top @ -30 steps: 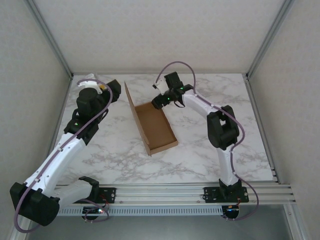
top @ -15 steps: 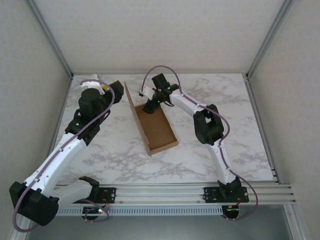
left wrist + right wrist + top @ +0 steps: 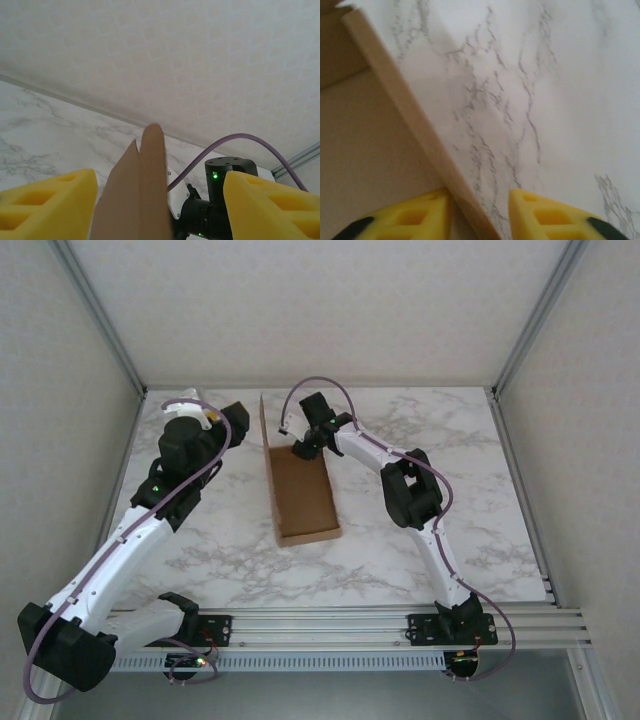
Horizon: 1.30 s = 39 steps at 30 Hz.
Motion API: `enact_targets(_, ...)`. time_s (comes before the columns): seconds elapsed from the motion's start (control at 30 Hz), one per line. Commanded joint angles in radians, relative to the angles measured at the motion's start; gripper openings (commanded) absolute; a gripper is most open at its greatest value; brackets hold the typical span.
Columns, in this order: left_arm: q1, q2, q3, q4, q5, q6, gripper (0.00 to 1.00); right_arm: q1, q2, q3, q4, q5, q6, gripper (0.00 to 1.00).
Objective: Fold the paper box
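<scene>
On the white marble-patterned table (image 3: pixel 470 520), boxed in by pale panels (image 3: pixel 320 310) with aluminium posts at the corners and a slotted rail (image 3: pixel 330 622) along the near edge, the paper box (image 3: pixel 303 495) lies at mid-table as a shallow brown tray, its long axis running away from the arm bases. Its left-hand flap (image 3: pixel 264 435) stands upright along the long side.

The left gripper (image 3: pixel 236 418) is just beside that flap. Its wrist camera adds the close detail: yellow fingers (image 3: pixel 47 205) set wide on either side of the flap's top edge, with clear air on the right side.

The right gripper (image 3: pixel 300 450) is at the tray's far right corner. Its wrist view shows the jaws drawn narrow astride the far wall (image 3: pixel 415 120) — one finger (image 3: pixel 415 220) inside against the cardboard, the other over the marble. Whether they pinch it, I cannot tell.
</scene>
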Motion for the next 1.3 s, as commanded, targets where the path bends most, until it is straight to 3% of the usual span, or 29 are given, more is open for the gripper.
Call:
enact_targets(0.0, -0.008, -0.041, 0.021, -0.007, -0.037, 0.0, 0.68, -0.025, -0.01, -0.044, -0.112, 0.079, 0.102, 0.22)
enact_targets(0.23, -0.013, -0.076, -0.009, 0.009, -0.032, -0.026, 0.68, -0.044, -0.157, -0.251, -0.068, 0.137, 0.262, 0.15)
enact_targets(0.5, -0.035, -0.097, -0.016, 0.016, -0.05, -0.014, 0.68, -0.044, -0.266, -0.353, -0.205, 0.212, 0.577, 0.2)
enact_targets(0.6, -0.042, -0.101, -0.019, 0.017, -0.056, -0.008, 0.69, -0.034, -0.341, -0.466, -0.146, 0.234, 0.658, 0.2)
enact_targets(0.67, -0.044, -0.105, -0.025, 0.019, -0.062, -0.006, 0.7, -0.035, -0.386, -0.531, -0.107, 0.226, 0.692, 0.26)
enact_targets(0.73, -0.048, -0.108, -0.031, 0.018, -0.071, -0.004, 0.71, -0.036, -0.413, -0.55, -0.104, 0.223, 0.707, 0.41)
enact_targets(0.8, -0.05, -0.111, -0.036, 0.019, -0.075, -0.003, 0.72, -0.038, -0.438, -0.55, -0.105, 0.209, 0.708, 0.52)
enact_targets(0.9, -0.052, -0.115, -0.042, 0.022, -0.078, 0.0, 0.72, -0.04, -0.468, -0.529, -0.108, 0.183, 0.689, 0.58)
enact_targets(1.27, -0.058, -0.129, -0.056, 0.026, -0.104, 0.025, 0.72, -0.042, -0.282, -0.271, -0.258, 0.129, 0.63, 0.51)
